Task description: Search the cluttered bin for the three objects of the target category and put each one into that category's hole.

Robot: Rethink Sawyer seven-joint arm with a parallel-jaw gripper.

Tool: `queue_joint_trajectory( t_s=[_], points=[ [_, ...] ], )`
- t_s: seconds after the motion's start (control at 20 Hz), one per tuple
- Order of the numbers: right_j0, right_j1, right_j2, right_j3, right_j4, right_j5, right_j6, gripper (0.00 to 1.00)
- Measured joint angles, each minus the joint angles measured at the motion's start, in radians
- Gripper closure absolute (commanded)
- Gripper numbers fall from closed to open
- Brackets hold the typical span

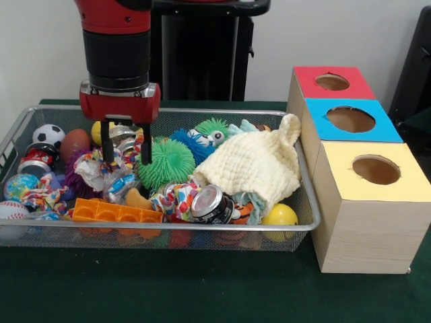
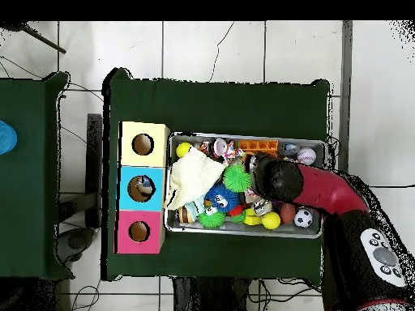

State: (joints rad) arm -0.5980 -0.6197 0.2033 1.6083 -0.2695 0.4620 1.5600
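Front view: I see the pincer (image 1: 126, 153) hanging in the upper left of the frame, its two dark fingers (image 1: 107, 151) set a moderate gap apart and pointing down into the wire bin (image 1: 306, 202), with nothing gripped between them. The tips sit just above a crumpled colourful wrapper (image 1: 101, 171) and beside a silver can (image 1: 121, 134). To the right of them lie a green spiky ball (image 1: 166, 163), a blue spiky ball (image 1: 190, 145) and a cream knitted cloth (image 1: 256, 165). Lower down — at the bin's front edge — I have an orange tray (image 1: 114, 211), another can (image 1: 211, 204) and a yellow ball (image 1: 279, 215). A small football (image 1: 48, 134) and a baseball (image 1: 12, 211) sit at the left. On the right of the frame stand three boxes with round holes: red box (image 1: 333, 82), blue box (image 1: 350, 120), yellow box (image 1: 374, 171), all on the green desk (image 1: 168, 289).

Overhead view: the red arm (image 2: 324, 188) reaches in from the lower right and covers the pincer, so I cannot judge its opening here. The bin (image 2: 243, 136) lies centre frame, the cream cloth (image 2: 194, 174) at its left end, touching the side nearest the boxes — yellow (image 2: 134, 129), blue (image 2: 126, 188), red (image 2: 126, 243) — stacked down the left.
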Motion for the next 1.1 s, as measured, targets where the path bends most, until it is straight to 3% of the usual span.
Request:
queue_joint_trajectory(
  t_s=[0.5, 1.1],
  points=[
    [-0.005, 0.001, -0.002, -0.002, -0.037, -0.009, 0.000, 0.00],
    [-0.025, 0.026, -0.002, -0.002, -0.082, -0.100, 0.000, 0.00]
  ],
)
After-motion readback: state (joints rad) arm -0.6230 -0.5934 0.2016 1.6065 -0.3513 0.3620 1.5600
